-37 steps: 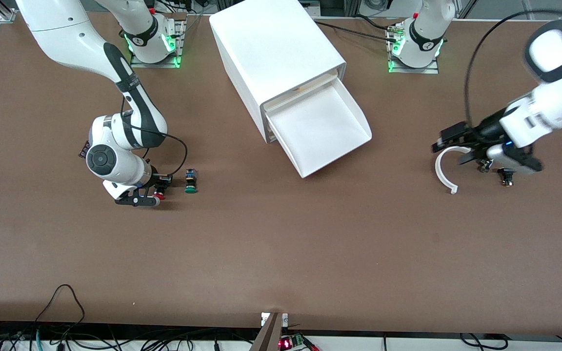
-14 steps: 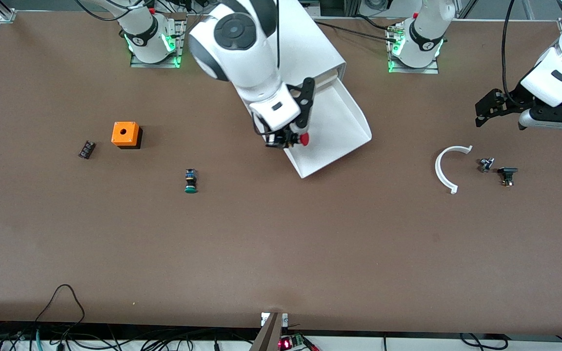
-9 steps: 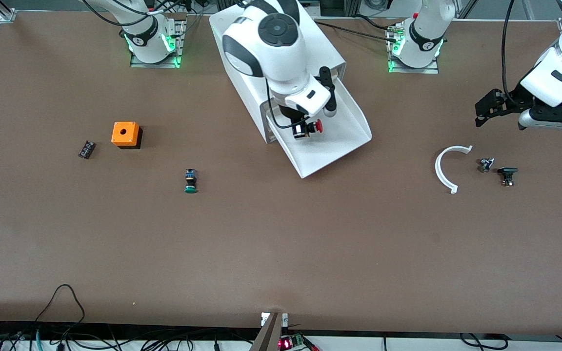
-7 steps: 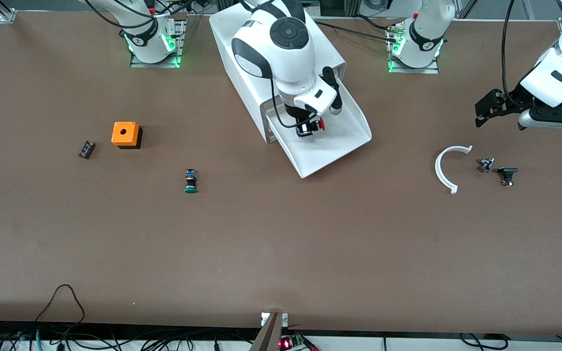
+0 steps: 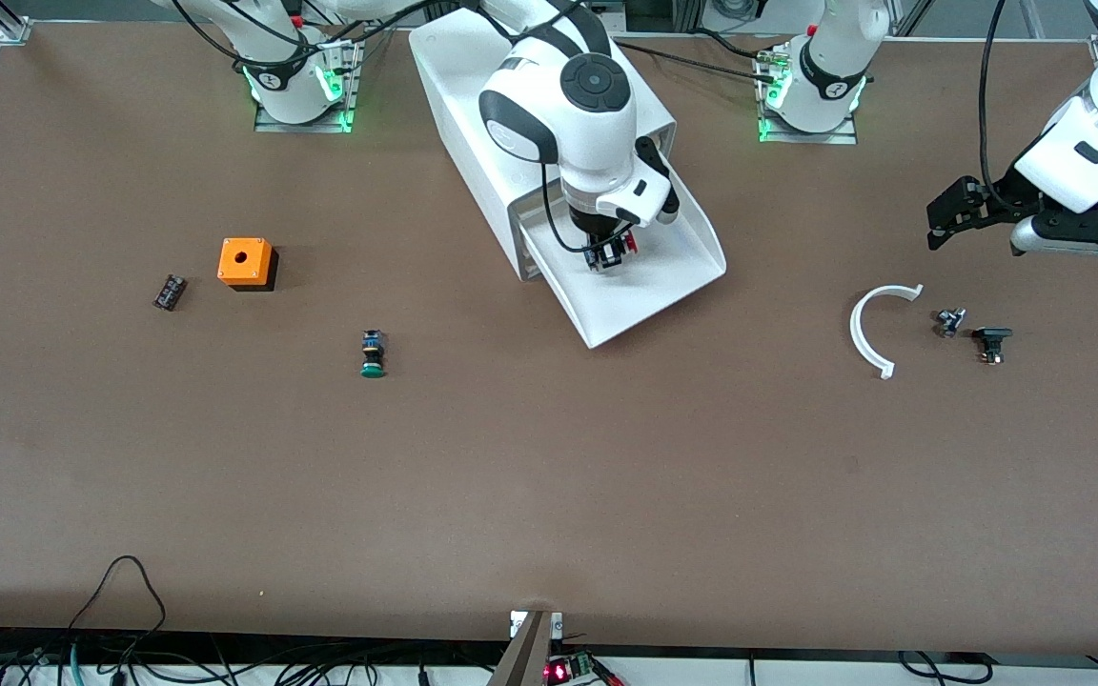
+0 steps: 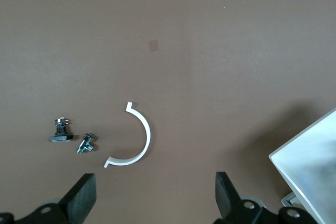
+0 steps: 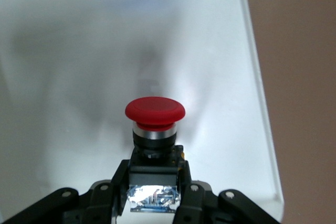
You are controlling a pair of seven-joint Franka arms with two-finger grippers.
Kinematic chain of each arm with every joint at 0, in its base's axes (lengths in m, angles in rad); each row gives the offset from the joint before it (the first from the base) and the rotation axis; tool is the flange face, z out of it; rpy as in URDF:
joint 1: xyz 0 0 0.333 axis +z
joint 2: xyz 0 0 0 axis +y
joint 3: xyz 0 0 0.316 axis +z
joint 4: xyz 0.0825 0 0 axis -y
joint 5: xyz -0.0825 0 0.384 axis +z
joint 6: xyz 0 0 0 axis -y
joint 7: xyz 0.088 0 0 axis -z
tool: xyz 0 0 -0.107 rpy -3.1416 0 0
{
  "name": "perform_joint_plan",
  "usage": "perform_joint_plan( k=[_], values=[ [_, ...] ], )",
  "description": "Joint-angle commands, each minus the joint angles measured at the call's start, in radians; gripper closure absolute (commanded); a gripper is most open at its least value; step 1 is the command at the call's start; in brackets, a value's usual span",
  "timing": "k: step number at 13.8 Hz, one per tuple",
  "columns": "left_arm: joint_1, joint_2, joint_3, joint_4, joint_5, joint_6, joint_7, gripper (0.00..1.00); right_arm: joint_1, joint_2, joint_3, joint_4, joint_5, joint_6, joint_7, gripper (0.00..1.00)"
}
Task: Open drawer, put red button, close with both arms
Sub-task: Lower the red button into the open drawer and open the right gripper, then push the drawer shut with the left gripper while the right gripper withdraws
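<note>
Right now right gripper (image 5: 609,257) clenched on red button (image 7: 155,111) by boxy black body, round glossy cap pointing away from wrist, held over open drawer (image 5: 673,281). Drawer: smooth white plastic tray pulled out of white box cabinet (image 5: 501,95). Left gripper (image 5: 940,217) spread wide, grasping nothing, waiting over table (image 5: 549,476) near white curved strip (image 5: 862,333) and two small dark parts (image 5: 971,332).

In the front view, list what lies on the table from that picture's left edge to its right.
Small black part → orange box → green button → cabinet → white arc → small metal part → black part.
</note>
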Motion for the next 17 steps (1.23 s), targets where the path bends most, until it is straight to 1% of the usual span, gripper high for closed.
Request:
perform_joint_plan(
  k=[1, 2, 3, 4, 5, 7, 8, 9, 10, 12, 13, 14, 15, 16, 17],
  values=[
    [-0.015, 0.012, -0.005, 0.006, 0.026, 0.017, -0.01, 0.0, 0.033, 0.041, -0.003, 0.04, -0.025, -0.002, 0.004, 0.75],
    [-0.024, 0.014, -0.006, 0.006, 0.049, 0.017, -0.011, 0.0, 0.036, 0.044, -0.004, 0.04, -0.025, 0.004, 0.013, 0.6],
    [-0.02, 0.015, 0.003, 0.008, 0.041, 0.026, -0.006, 0.0, 0.038, 0.044, -0.004, 0.04, -0.025, 0.004, 0.049, 0.01],
    [-0.02, 0.015, 0.005, 0.008, 0.016, 0.031, 0.004, 0.0, 0.038, 0.04, -0.004, 0.043, -0.025, 0.004, 0.091, 0.0],
    [-0.021, 0.015, 0.002, 0.008, 0.014, 0.031, 0.003, 0.0, 0.033, 0.035, -0.003, 0.059, -0.025, 0.004, 0.111, 0.0],
    [-0.023, 0.026, 0.0, 0.008, 0.002, 0.037, -0.008, 0.0, 0.026, 0.023, -0.004, 0.131, -0.025, -0.008, 0.117, 0.0],
    [-0.026, 0.038, 0.0, 0.008, 0.0, 0.063, -0.013, 0.0, 0.021, 0.005, -0.01, 0.161, -0.025, -0.009, 0.12, 0.0],
    [-0.032, 0.056, -0.006, 0.008, 0.001, 0.093, -0.029, 0.0, 0.009, -0.018, -0.032, 0.18, -0.021, -0.009, 0.139, 0.0],
    [-0.05, 0.096, -0.011, 0.009, 0.003, 0.115, -0.089, 0.0, -0.017, -0.044, -0.038, 0.181, -0.013, -0.009, 0.181, 0.0],
    [-0.072, 0.19, -0.041, 0.008, 0.001, 0.197, -0.277, 0.0, -0.074, -0.112, -0.039, 0.182, -0.018, -0.016, 0.272, 0.0],
    [-0.078, 0.225, -0.082, 0.008, 0.009, 0.239, -0.372, 0.0, -0.103, -0.147, -0.055, 0.182, -0.021, -0.032, 0.325, 0.0],
    [-0.083, 0.253, -0.116, -0.006, 0.017, 0.303, -0.457, 0.0, -0.12, -0.166, -0.097, 0.178, -0.015, -0.046, 0.376, 0.0],
    [-0.107, 0.286, -0.121, -0.026, 0.018, 0.358, -0.53, 0.0, -0.135, -0.18, -0.137, 0.174, -0.013, -0.051, 0.439, 0.0],
    [-0.136, 0.305, -0.121, -0.057, 0.017, 0.43, -0.581, 0.0, -0.167, -0.187, -0.159, 0.165, -0.012, -0.074, 0.532, 0.0],
    [-0.15, 0.325, -0.121, -0.095, 0.018, 0.508, -0.615, 0.0, -0.209, -0.189, -0.164, 0.152, -0.002, -0.107, 0.664, 0.0]
  ],
)
